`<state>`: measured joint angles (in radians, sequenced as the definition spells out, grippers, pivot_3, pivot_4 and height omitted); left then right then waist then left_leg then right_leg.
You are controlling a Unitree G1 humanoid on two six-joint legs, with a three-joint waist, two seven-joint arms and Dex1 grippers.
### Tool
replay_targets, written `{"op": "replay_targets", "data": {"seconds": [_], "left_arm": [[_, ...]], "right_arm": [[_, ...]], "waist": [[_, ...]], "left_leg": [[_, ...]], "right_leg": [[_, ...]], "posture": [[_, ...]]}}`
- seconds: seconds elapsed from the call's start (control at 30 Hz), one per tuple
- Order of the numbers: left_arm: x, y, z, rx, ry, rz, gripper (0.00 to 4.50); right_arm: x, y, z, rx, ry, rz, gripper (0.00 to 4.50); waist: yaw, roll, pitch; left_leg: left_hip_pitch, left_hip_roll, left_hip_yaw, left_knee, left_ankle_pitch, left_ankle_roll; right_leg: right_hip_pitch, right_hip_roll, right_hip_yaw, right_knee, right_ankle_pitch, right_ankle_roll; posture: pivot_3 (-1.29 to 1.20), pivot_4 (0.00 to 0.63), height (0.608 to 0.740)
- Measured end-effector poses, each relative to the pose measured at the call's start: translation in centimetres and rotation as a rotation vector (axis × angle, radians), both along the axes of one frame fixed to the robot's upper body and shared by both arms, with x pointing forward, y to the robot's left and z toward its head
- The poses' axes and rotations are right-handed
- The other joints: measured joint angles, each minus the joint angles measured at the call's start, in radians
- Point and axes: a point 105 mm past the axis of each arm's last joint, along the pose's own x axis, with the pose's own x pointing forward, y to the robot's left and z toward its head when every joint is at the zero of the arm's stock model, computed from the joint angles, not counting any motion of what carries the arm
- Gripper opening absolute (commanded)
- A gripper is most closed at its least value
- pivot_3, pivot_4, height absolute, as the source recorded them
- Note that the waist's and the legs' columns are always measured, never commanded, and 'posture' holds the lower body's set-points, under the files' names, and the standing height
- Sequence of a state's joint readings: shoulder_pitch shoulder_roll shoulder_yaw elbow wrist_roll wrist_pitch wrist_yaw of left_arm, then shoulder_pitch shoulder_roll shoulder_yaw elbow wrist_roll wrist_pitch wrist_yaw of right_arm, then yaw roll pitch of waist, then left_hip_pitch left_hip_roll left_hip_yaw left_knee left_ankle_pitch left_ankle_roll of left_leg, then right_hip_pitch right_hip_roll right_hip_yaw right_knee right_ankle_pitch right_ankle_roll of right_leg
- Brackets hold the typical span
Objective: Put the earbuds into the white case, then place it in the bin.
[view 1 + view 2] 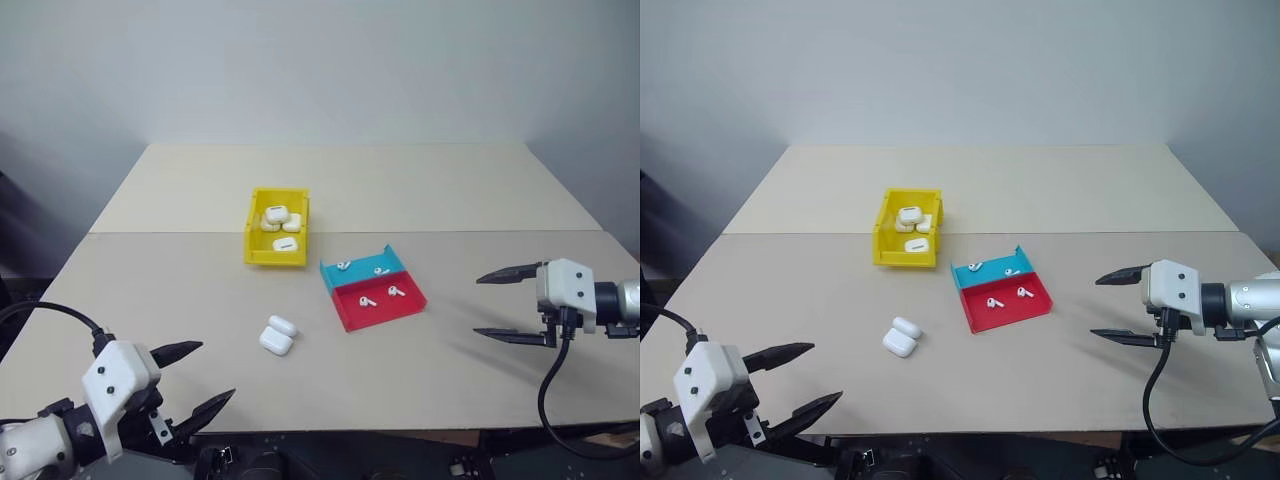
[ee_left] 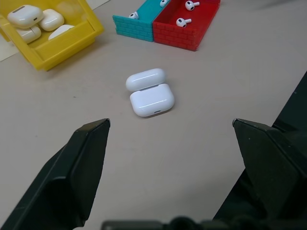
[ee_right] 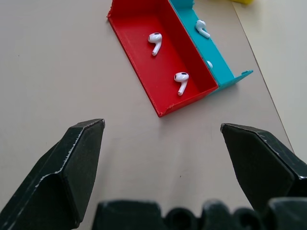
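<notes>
A white case [image 1: 277, 336] lies on the table with its lid flipped open, between the bin and my left gripper. Earbuds [image 3: 155, 42] lie in a red and teal tray [image 1: 372, 288]: two in the red half, two in the teal half. The yellow bin [image 1: 276, 228] behind the case holds several closed white cases. My left gripper [image 1: 198, 379] is open at the near left edge, pointing toward the open case [image 2: 149, 93]. At the right my right gripper [image 1: 508, 304] is open as well, aimed at the tray, with nothing between its fingers.
The beige table [image 1: 340, 190] has a seam running across it beneath the bin. Black cables hang from both wrists near the table's front edge. A plain white wall stands behind.
</notes>
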<state>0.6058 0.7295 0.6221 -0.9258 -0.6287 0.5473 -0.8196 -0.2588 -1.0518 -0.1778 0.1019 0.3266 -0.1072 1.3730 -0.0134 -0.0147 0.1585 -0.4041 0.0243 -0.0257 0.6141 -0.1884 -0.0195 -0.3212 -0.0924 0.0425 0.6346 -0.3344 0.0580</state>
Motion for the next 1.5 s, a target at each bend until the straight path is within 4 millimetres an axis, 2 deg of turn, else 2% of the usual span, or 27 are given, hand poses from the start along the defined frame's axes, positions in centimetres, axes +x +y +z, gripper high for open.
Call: {"op": "replay_targets", "data": {"seconds": [0.37, 0.6, 0.77, 0.93, 1.07, 1.2, 1.37, 1.43, 1.5], "left_arm": [[-0.1, -0.2, -0.3, 0.016, 0.055, 0.048, 4.46], [1.6, 0.3, -0.7, 0.097, 0.068, 0.18, 4.46], [1.8, -1.2, -0.9, 0.053, 0.098, 0.181, 4.46], [2.0, -2.4, -1.4, 0.081, 0.108, 0.163, 4.46], [3.2, -3.0, -0.4, 0.133, 0.119, 0.206, 4.46], [3.3, -4.0, 0.3, 0.217, 0.218, 0.214, 4.46], [4.3, -6.0, 1.6, 0.134, 0.275, 0.276, 4.46], [5.2, -7.6, 1.1, 0.1, 0.302, 0.288, 4.46], [5.8, -8.6, -0.4, 0.133, 0.348, 0.317, 4.46]], "right_arm": [[0.0, 0.0, -0.1, -0.01, 0.002, 0.0, 4.5], [0.2, 0.0, -0.3, -0.028, 0.003, -0.007, 4.5], [-0.1, 0.1, -0.7, -0.032, 0.015, -0.002, 4.5], [-0.9, -0.1, -1.9, -0.033, 0.048, -0.018, 4.5], [-1.0, -0.1, -1.9, -0.031, 0.039, -0.03, 4.5], [-0.9, -0.3, -1.6, -0.028, 0.022, -0.055, 4.5], [-1.0, -0.7, -1.3, -0.043, 0.026, -0.076, 4.5], [-0.9, -0.7, -1.2, -0.044, 0.026, -0.08, 4.5], [-0.8, -0.6, -0.9, -0.053, 0.018, -0.077, 4.5]], "waist": [[0.0, 0.0, 0.0], [0.0, 0.0, 0.0], [0.001, 0.0, 0.0], [0.002, 0.0, 0.0], [0.003, 0.0, 0.001], [0.002, -0.002, 0.004], [0.001, 0.0, 0.006], [0.005, 0.0, 0.007], [0.009, -0.001, 0.007]], "left_leg": [[0.0, 0.0, 0.0, 0.0, 0.0, 0.0], [0.0, 0.0, 0.0, 0.001, 0.0, 0.0], [0.0, 0.002, 0.0, 0.001, 0.0, 0.0], [0.0, 0.001, 0.001, 0.001, 0.0, 0.0], [0.001, 0.002, 0.001, 0.003, 0.0, -0.001], [0.0, 0.001, 0.001, 0.004, 0.0, -0.001], [0.0, 0.0, 0.001, 0.004, 0.0, -0.001], [0.001, 0.0, 0.0, 0.006, 0.0, -0.002], [-0.002, 0.0, -0.001, 0.012, 0.0, -0.002]], "right_leg": [[0.0, 0.0, 0.0, 0.0, 0.0, 0.0], [-0.001, 0.0, 0.001, 0.003, 0.0, 0.0], [-0.002, 0.0, 0.002, 0.005, 0.0, -0.001], [-0.002, 0.0, 0.002, 0.006, -0.001, -0.001], [-0.002, 0.001, 0.002, 0.008, -0.001, -0.001], [-0.002, 0.001, 0.002, 0.009, 0.0, -0.001], [-0.002, 0.001, 0.003, 0.009, -0.001, 0.0], [0.0, 0.001, 0.002, 0.009, 0.0, 0.0], [0.0, 0.001, 0.001, 0.01, 0.0, 0.001]], "posture": [[0.0, 0.15, 0.74], [0.0, 0.15, 0.74], [0.0, 0.15, 0.74], [0.0, 0.15, 0.74], [0.0, 0.15, 0.74], [0.0, 0.15, 0.74], [0.0, 0.15, 0.74], [0.0, 0.15, 0.74], [0.0, 0.15, 0.74]]}}
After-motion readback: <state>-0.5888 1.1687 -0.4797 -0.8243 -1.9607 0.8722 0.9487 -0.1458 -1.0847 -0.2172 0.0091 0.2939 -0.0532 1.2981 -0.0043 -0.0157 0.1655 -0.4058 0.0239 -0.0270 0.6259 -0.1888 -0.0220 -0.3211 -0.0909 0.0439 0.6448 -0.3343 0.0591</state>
